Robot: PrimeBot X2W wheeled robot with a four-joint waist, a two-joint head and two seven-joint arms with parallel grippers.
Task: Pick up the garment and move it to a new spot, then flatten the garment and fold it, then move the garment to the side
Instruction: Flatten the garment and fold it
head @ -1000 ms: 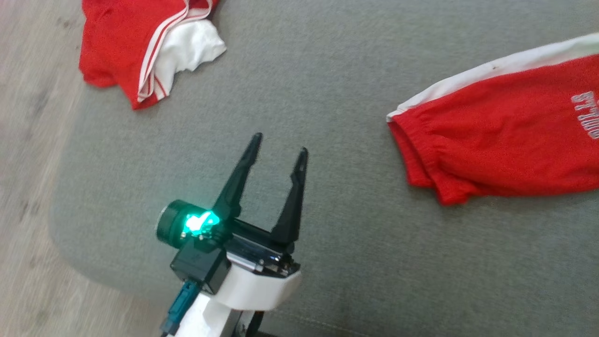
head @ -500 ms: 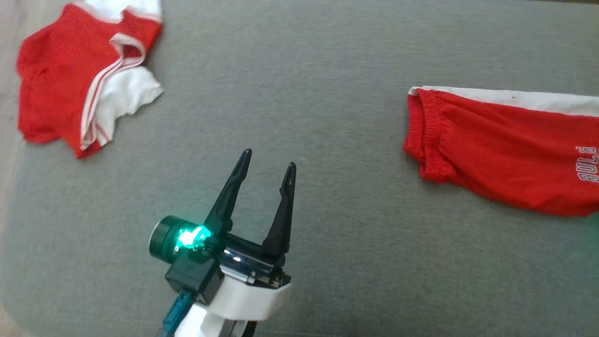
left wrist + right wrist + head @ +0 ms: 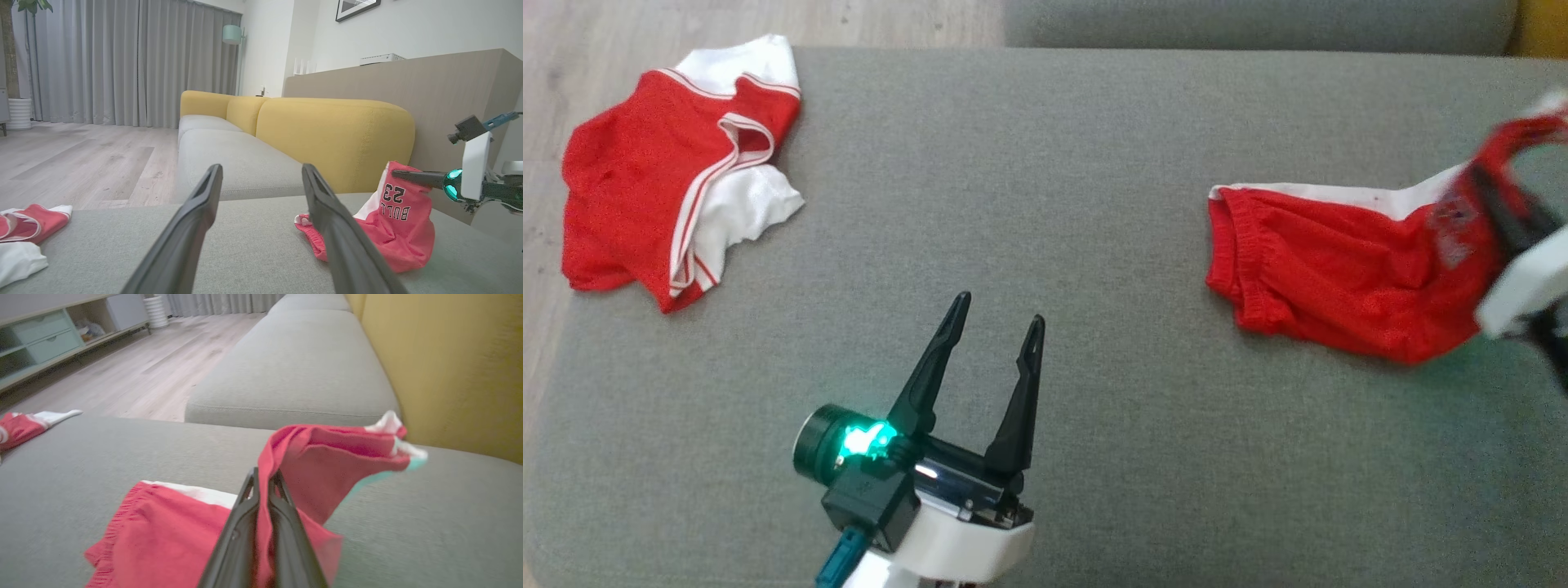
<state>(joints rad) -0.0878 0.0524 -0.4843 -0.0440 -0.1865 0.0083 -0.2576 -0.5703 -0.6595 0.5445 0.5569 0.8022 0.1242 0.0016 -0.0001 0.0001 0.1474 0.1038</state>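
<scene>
The garment, red shorts (image 3: 1323, 273) with a white side stripe, lies at the right of the grey sofa cushion (image 3: 1045, 163). Its right end is lifted off the cushion by my right gripper (image 3: 1480, 181), which is shut on the cloth. In the right wrist view the shut fingers (image 3: 263, 477) pinch a raised red fold (image 3: 327, 457). The left wrist view shows the lifted shorts (image 3: 402, 228), printed with a number, hanging from the right gripper (image 3: 395, 174). My left gripper (image 3: 998, 309) hovers open over the cushion's front middle, left of the shorts and holding nothing (image 3: 261, 171).
A second red and white garment (image 3: 662, 204) lies crumpled at the cushion's far left corner (image 3: 24, 228). A yellow sofa back (image 3: 327, 130) stands behind the shorts. Another grey seat cushion (image 3: 294, 367) adjoins beyond. Wooden floor (image 3: 572, 82) runs past the left edge.
The head camera has shifted. My right gripper has come into view at the right, lifting the shorts' right end off the cushion. The left gripper stays open in place.
</scene>
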